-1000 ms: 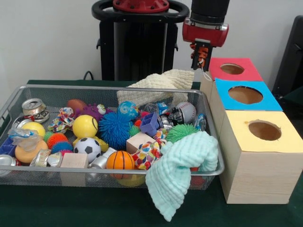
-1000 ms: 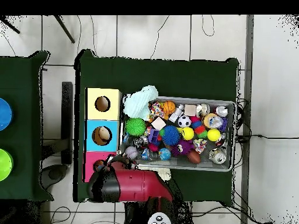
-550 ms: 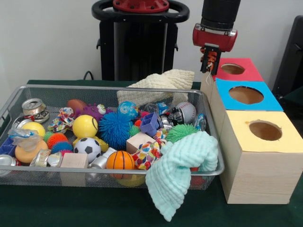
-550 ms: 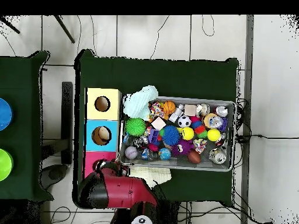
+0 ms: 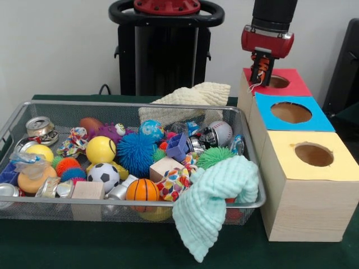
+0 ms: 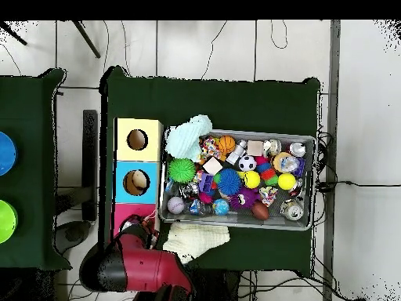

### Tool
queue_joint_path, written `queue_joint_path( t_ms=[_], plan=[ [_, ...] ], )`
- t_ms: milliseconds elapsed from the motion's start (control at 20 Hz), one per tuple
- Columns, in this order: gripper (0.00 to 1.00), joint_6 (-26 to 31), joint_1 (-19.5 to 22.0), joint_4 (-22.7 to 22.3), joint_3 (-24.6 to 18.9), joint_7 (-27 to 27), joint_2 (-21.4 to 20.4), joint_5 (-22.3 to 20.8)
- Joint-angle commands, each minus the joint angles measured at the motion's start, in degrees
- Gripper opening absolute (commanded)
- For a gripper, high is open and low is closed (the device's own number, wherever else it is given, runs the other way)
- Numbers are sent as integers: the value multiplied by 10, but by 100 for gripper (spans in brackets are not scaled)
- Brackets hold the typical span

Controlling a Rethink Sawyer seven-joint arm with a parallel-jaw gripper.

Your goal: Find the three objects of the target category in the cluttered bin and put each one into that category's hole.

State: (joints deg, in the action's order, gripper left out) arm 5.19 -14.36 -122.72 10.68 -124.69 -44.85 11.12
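My gripper hangs just above the left edge of the red box, close to its round hole. It is shut on a small orange and white thing with a thin white thread dangling from it. In the overhead view the red arm ends over the red box and the gripper is mostly hidden under it. The wire bin holds several balls, cans, blocks and spiky toys.
A blue box and a yellow box, each with a hole, stand in a row in front of the red one. A mint cloth hangs over the bin's near right corner. A cream cloth lies behind the bin.
The gripper has travelled to the right in the front view, from beside the boxes to over the red box's edge, still holding the small thing. The bin's contents have not moved.
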Motion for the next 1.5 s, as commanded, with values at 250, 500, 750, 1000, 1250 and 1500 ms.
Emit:
queue_joint_path(
  t_ms=[250, 500, 750, 1000, 1250, 1500],
  plan=[
    [0, -13, -9, -46, -49, -136, 38, 48],
    [0, -27, 1, -45, -50, -131, 48, 45],
    [0, -31, 5, -42, -57, -135, 54, 49],
    [0, -34, -1, -41, -71, -147, 56, 63],
    [0, -26, -3, -48, -80, -147, 48, 73],
    [0, -25, -9, -51, -83, -147, 43, 81]
  ],
)
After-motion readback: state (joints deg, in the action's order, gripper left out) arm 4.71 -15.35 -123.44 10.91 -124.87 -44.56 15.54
